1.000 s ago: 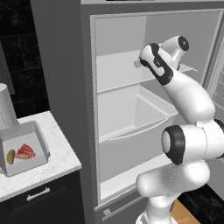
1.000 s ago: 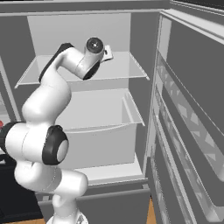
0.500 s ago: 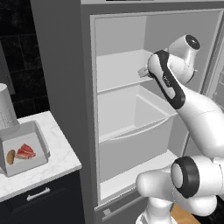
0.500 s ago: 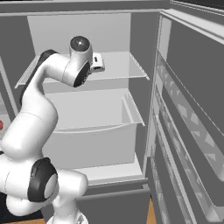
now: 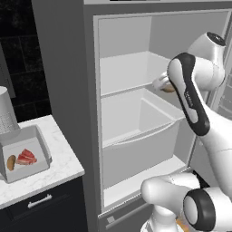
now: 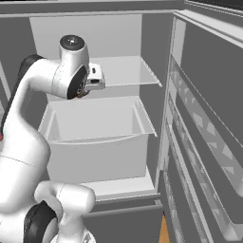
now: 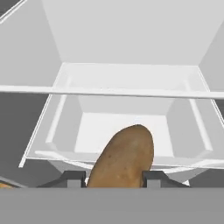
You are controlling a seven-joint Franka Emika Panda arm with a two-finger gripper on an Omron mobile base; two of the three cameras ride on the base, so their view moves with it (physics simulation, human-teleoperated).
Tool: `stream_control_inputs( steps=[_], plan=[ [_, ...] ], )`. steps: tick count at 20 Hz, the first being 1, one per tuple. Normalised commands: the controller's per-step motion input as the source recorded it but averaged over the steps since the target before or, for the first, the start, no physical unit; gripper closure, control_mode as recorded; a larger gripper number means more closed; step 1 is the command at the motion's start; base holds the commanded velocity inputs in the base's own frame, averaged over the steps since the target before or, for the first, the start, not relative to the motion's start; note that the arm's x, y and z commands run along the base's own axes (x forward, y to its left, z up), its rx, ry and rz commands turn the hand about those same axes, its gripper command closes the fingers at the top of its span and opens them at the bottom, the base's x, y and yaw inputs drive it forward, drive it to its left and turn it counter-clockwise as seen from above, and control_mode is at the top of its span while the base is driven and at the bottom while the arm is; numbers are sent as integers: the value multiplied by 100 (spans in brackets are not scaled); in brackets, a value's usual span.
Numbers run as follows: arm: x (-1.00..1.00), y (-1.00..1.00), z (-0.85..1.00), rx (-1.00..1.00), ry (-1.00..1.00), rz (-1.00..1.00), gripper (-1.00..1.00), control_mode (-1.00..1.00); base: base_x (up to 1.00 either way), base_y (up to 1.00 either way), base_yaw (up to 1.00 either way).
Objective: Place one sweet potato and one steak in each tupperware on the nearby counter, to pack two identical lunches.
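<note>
Arm has pulled back from the fridge shelf. Fingers (image 7: 149, 178) pinch a sweet potato (image 7: 122, 158) above the fridge drawer (image 7: 124, 127). Keep grip firm; carry left to the table (image 5: 59, 165), where one tupperware (image 5: 26, 154) holds potato and steak (image 5: 27, 157).

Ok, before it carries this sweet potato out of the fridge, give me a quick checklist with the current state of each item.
1. Sweet potato sits between the gripper fingers: ok.
2. Grip secure enough for a swing: cannot tell.
3. Hand above the fridge drawer, not touching it: ok.
4. Tupperware on the counter already holds one sweet potato and one steak: ok.
5. Second tupperware's location: cannot tell.
</note>
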Motion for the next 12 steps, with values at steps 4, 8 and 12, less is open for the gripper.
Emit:
stream_control_inputs(
  steps=[4,8,12],
  plan=[
    [-100,29,-96,-7,2,0,100,-100,0,0,0],
    [-98,10,-42,0,19,-3,100,-100,0,0,0],
    [-92,0,-28,1,19,-6,100,-100,0,0,0]
  ],
)
